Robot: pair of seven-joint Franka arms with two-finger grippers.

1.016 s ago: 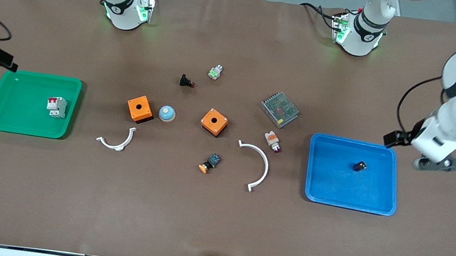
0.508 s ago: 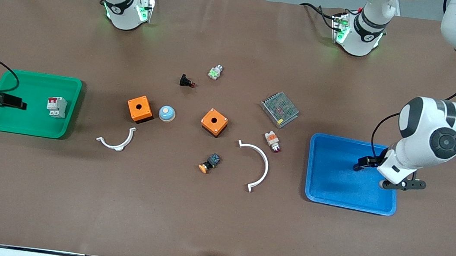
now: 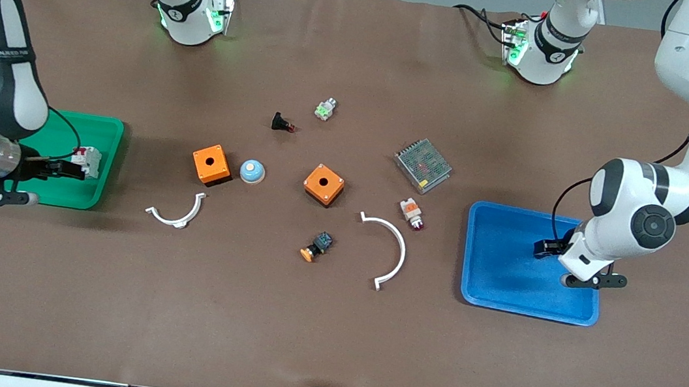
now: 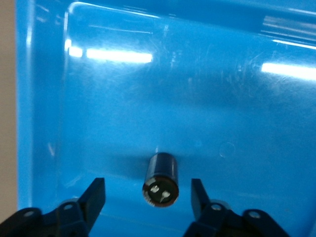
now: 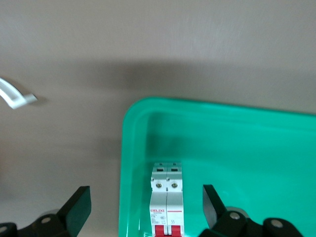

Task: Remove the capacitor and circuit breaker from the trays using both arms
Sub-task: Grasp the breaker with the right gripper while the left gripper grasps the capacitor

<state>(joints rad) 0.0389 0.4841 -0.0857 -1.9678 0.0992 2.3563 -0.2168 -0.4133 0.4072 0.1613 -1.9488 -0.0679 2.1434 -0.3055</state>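
Observation:
The capacitor point(image 4: 161, 179), a stubby black cylinder with pale marks on its end, lies in the blue tray point(image 3: 504, 285). My left gripper point(image 3: 541, 247) hangs low over it, open. In the left wrist view the gripper point(image 4: 145, 196) has one finger on each side of the capacitor without touching it. In the front view the gripper hides the capacitor. The white breaker point(image 3: 89, 160) with its red switch end lies in the green tray point(image 3: 109, 132). My right gripper point(image 3: 72, 170) is open and low beside it. In the right wrist view the breaker point(image 5: 167, 197) lies between the gripper's point(image 5: 145, 205) spread fingers.
Between the trays lie two orange boxes point(image 3: 211, 164) point(image 3: 323, 184), a blue dome point(image 3: 252, 171), two white arcs point(image 3: 177, 216) point(image 3: 390, 252), a metal mesh box point(image 3: 423, 165), a white-orange indicator point(image 3: 412, 213), a black-blue switch point(image 3: 317, 246), a black button point(image 3: 281, 123) and a small green-white part point(image 3: 324, 109).
Both arms have swung in from the table's ends. The left gripper has come over the capacitor in the blue tray. The right gripper has come over the green tray up to the breaker.

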